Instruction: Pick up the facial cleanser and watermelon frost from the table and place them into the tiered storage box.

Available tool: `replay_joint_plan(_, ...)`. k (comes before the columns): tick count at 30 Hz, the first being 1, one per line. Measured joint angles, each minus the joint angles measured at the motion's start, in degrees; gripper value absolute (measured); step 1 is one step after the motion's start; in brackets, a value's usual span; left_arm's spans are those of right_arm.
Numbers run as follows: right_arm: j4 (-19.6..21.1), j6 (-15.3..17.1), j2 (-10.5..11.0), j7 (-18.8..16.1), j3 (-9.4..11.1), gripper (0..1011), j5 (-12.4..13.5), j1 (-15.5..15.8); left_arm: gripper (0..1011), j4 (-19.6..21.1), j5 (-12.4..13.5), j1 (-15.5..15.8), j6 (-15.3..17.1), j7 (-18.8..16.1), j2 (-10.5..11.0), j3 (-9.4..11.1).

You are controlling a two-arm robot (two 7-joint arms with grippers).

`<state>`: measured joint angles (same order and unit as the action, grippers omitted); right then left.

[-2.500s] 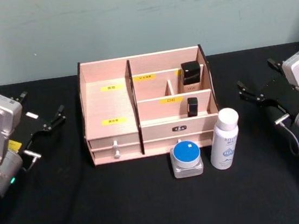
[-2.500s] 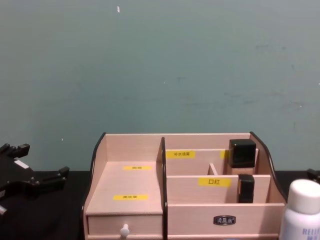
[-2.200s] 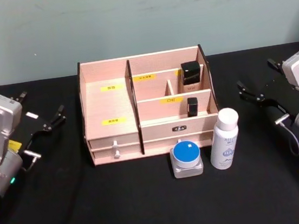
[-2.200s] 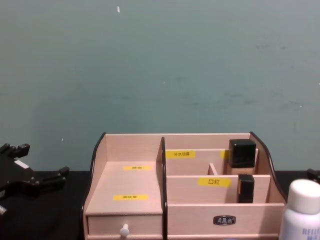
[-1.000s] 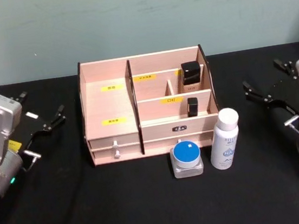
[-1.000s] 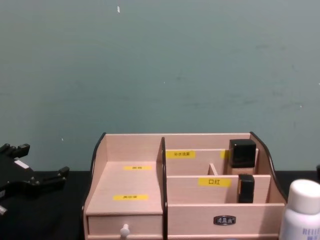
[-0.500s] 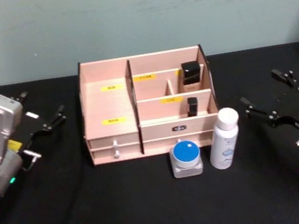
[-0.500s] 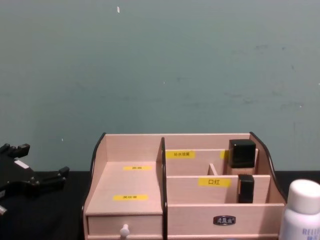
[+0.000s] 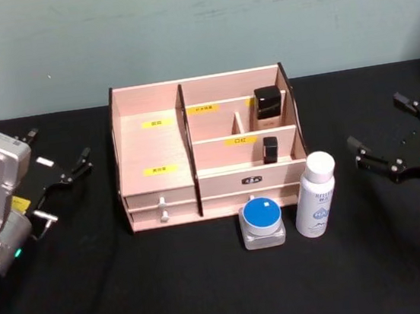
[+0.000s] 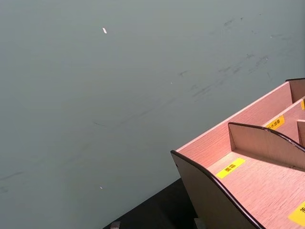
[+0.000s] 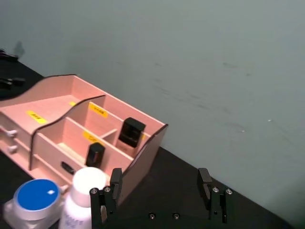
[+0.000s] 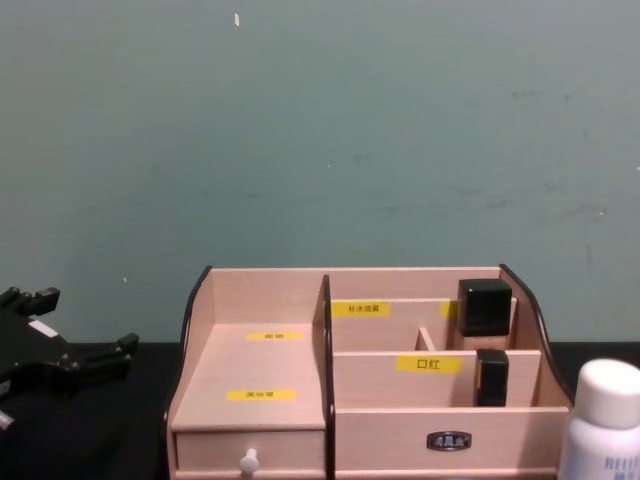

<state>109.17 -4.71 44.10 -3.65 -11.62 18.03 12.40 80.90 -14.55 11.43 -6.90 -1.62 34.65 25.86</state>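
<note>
The tiered storage box [image 9: 151, 145] [image 12: 262, 360] [image 10: 257, 179] [image 11: 52, 95] stands mid-table, drawers shut. In front of its right half sit a clear jar with a blue lid [image 9: 262, 222] [image 11: 35, 200] and a white bottle with blue print [image 9: 316, 194] [image 12: 603, 420] [image 11: 83, 198]. I cannot tell which is the facial cleanser and which the watermelon frost. My right gripper [image 9: 375, 120] [image 11: 159, 177] hovers open to the right of the bottle, well apart from it. My left gripper [image 9: 57, 149] [image 12: 78, 322] rests open far left of the box.
Two black-capped items [image 9: 268, 104] [image 9: 270, 148] stand in the box's right compartments. The box's wide left tier holds nothing. A black cloth [image 9: 134, 289] covers the table, and a teal wall [image 9: 193, 21] rises behind.
My right arm has drawn back to the right and nearer me, its wrist leaving the head view. The left arm, box, jar and bottle have not moved.
</note>
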Motion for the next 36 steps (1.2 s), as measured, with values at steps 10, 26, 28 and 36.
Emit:
replay_joint_plan(10, 2.7, -1.39, 0.11, -4.31, 1.46, 1003, 3.37, 4.42, 1001, 0.0, 0.0, 0.0, 0.0, 0.0, 0.0, 0.0)
replay_joint_plan(26, 1.98, -0.81, -1.01, -9.26, 1.48, 1002, 5.54, 6.58, 1001, 0.0, 0.0, 0.0, 0.0, 0.0, 0.0, 0.0)
replay_joint_plan(28, 1.36, -0.3, -1.6, -9.34, 1.25, 1002, 5.17, 6.19, 1001, 0.0, 0.0, 0.0, 0.0, 0.0, 0.0, 0.0)
replay_joint_plan(36, -1.14, 0.78, -3.44, -10.59, 0.66, 1002, 4.85, 4.75, 1001, 0.0, 0.0, 0.0, 0.0, 0.0, 0.0, 0.0)
